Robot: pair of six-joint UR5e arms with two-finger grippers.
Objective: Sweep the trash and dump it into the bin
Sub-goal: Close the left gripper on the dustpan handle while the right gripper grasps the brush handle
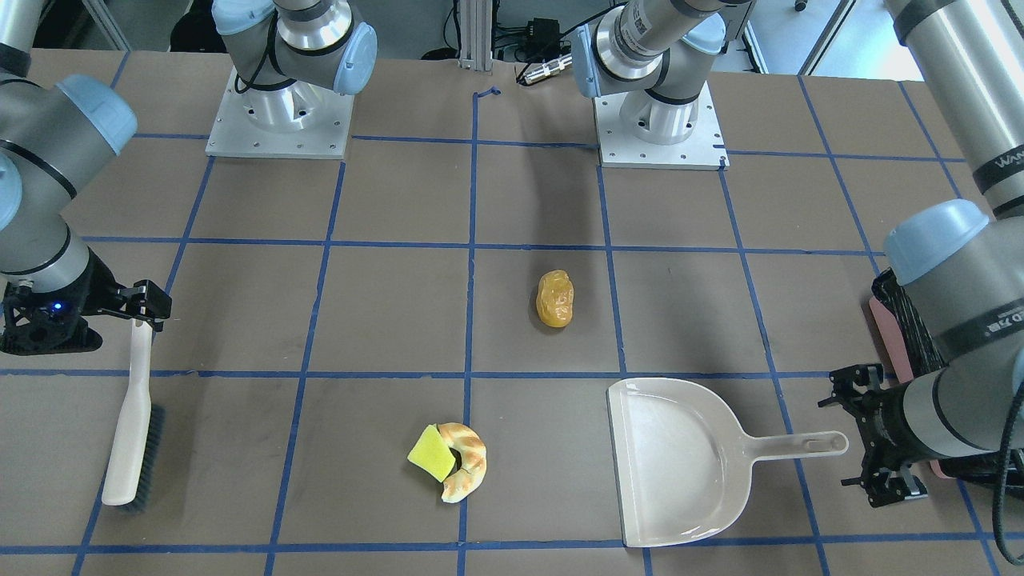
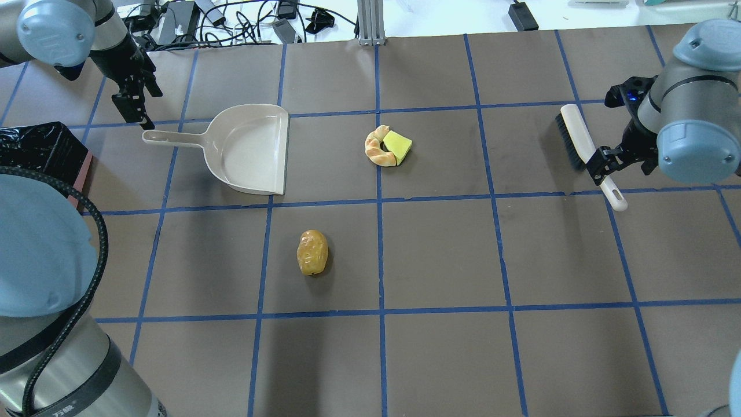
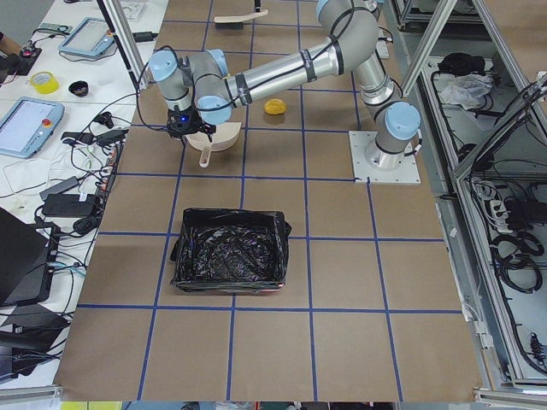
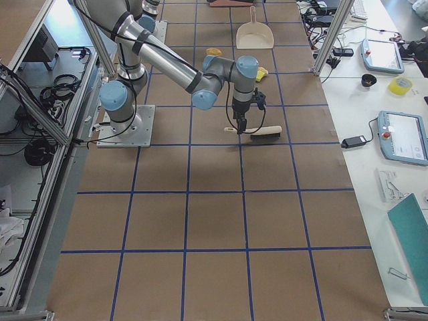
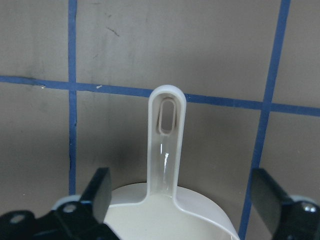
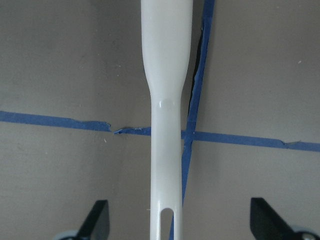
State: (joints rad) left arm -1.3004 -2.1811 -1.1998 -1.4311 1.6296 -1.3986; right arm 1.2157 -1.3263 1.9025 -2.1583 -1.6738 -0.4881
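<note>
Overhead and front views face oppositely, sharing the dustpan (image 1: 676, 468).

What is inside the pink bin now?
Only the crinkled black bag shows inside the bin; nothing lies on it. The bag covers the bin's floor and inner walls, so those cannot be seen.

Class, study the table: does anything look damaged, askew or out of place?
Only the blue tape: in the right wrist view it is torn and ragged beside the brush handle. Nothing else stands out.
</note>
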